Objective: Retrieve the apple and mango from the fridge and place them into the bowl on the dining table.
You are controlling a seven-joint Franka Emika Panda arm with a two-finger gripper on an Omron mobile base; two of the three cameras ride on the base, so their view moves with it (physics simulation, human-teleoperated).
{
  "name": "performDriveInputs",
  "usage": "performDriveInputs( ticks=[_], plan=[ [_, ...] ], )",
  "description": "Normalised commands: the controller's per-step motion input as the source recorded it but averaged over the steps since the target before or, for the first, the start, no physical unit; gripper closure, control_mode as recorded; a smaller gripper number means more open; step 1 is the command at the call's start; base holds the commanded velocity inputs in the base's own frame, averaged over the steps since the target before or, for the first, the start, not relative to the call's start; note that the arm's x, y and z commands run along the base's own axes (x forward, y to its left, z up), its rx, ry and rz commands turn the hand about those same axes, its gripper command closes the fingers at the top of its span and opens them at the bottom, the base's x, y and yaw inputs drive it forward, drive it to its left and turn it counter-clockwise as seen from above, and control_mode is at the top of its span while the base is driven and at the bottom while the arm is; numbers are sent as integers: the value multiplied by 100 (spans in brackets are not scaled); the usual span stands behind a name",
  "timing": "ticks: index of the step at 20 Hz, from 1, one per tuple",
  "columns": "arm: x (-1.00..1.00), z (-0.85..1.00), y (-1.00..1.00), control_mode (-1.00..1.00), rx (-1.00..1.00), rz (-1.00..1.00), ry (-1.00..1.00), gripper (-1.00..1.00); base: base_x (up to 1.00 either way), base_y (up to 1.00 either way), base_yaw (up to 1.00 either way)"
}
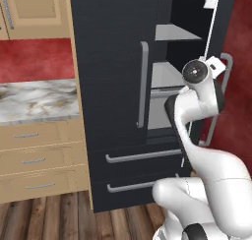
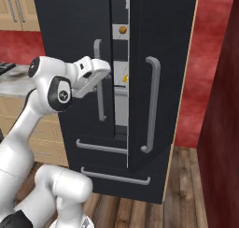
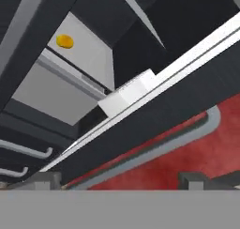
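The black fridge [image 1: 113, 62] stands with its left door shut and its right door [image 2: 158, 59] swung partly open. Through the gap a small yellow-orange mango [image 2: 124, 78] lies on a grey shelf; it also appears as the mango [image 3: 64, 41] in the hand view, far ahead of the fingertips. On a higher shelf sits a round orange-brown fruit [image 2: 122, 30], possibly the apple. My gripper [image 3: 118, 180] is open and holds nothing. The gripper [image 2: 106, 74] hovers in front of the door gap at the mango's height. The bowl and dining table are out of view.
Tan drawers and a marble counter [image 1: 34, 101] adjoin the fridge on the left. The open door's grey bar handle [image 2: 151, 105] hangs just right of the hand. Two fridge drawers [image 1: 138, 158] lie below. A dark red wall [image 2: 224, 129] closes in at the right.
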Motion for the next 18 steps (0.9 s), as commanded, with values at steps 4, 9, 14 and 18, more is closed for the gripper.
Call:
performDriveInputs(
  ticks=[4,9,14,18],
  plan=[
    [35,16,31,-100,-25,0,35,-100,0,0,0],
    [45,32,-2,-100,-14,0,29,-100,0,0,0],
    [74,2,-34,-100,-2,0,23,-100,0,0,0],
    [86,0,-33,-100,-1,0,16,-100,0,0,0]
  ],
)
